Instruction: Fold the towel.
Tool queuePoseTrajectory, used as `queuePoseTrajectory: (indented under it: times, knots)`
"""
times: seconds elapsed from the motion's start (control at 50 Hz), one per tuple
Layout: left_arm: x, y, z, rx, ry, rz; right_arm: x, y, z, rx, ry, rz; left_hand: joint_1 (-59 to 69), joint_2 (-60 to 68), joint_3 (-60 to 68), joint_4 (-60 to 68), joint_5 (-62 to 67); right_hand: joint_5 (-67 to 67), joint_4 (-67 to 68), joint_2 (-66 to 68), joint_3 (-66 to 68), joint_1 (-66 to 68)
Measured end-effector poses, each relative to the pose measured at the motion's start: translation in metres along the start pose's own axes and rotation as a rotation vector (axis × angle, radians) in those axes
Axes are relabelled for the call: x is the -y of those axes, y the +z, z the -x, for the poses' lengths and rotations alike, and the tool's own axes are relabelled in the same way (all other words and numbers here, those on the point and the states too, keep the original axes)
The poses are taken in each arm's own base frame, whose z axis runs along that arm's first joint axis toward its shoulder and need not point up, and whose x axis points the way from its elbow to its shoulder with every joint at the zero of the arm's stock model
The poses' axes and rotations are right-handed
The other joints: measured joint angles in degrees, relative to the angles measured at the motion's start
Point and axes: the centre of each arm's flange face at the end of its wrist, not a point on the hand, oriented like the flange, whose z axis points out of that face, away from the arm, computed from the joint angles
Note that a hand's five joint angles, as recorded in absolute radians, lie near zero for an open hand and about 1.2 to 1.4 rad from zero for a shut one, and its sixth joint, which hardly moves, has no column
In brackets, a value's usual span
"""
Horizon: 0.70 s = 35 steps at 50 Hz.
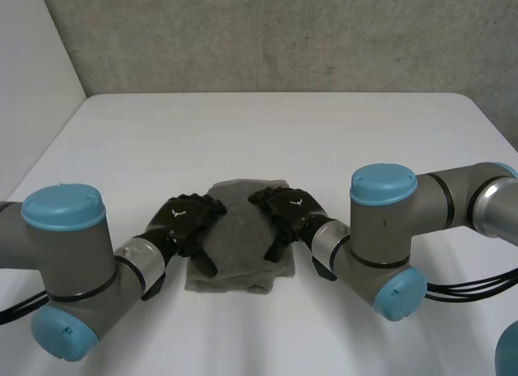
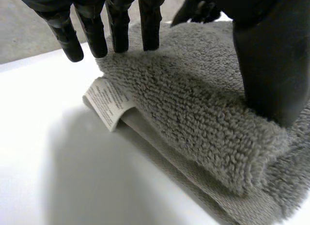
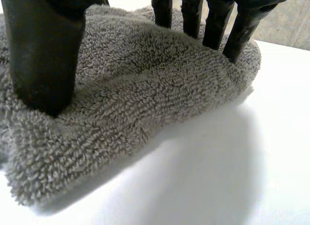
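Observation:
A grey towel [image 1: 239, 251] lies folded into a small thick bundle on the white table [image 1: 267, 133], near its front middle. My left hand [image 1: 184, 218] rests on the bundle's left side and my right hand [image 1: 287, 210] on its right side. In the left wrist view the straight fingers [image 2: 118, 22] touch the top of the towel [image 2: 193, 113] and the thumb [image 2: 271, 55] presses down on it. The right wrist view is alike, with straight fingers [image 3: 208, 17] and the thumb [image 3: 43, 51] set on the towel [image 3: 135, 99]. Both hands are open and nothing is pinched.
A white care label [image 2: 109, 101] sticks out from between the towel's layers below my left fingers. Bare table lies all round the bundle, and a grey wall [image 1: 267, 36] stands behind the far edge.

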Motion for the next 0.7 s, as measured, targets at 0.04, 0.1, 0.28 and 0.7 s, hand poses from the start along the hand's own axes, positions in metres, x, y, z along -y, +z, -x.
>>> queuePoseTrajectory:
  times: [0.04,0.1,0.28,0.7]
  knots:
    - [0.005,0.000,0.002,0.016,0.002,-0.014,0.003,-0.004,0.001,-0.007,-0.026,-0.005,0.0,0.0,0.0,0.0,0.2,0.0,0.0,0.0,0.0,-0.1]
    - [0.013,-0.002,0.003,0.034,0.006,-0.041,0.013,-0.011,0.002,-0.013,-0.049,-0.028,0.0,0.0,0.0,0.0,0.5,0.0,0.0,0.0,0.0,-0.1]
    - [0.062,-0.017,0.004,0.066,0.013,-0.195,0.074,-0.049,-0.010,-0.092,-0.098,-0.207,0.0,0.0,0.0,0.0,0.4,0.0,0.0,0.0,0.0,-0.1]
    - [0.155,-0.047,0.006,0.154,-0.145,-0.347,0.155,-0.130,-0.089,-0.545,-0.160,-0.379,-1.9,0.0,0.0,0.0,-1.9,0.0,0.0,0.0,0.0,-0.1]
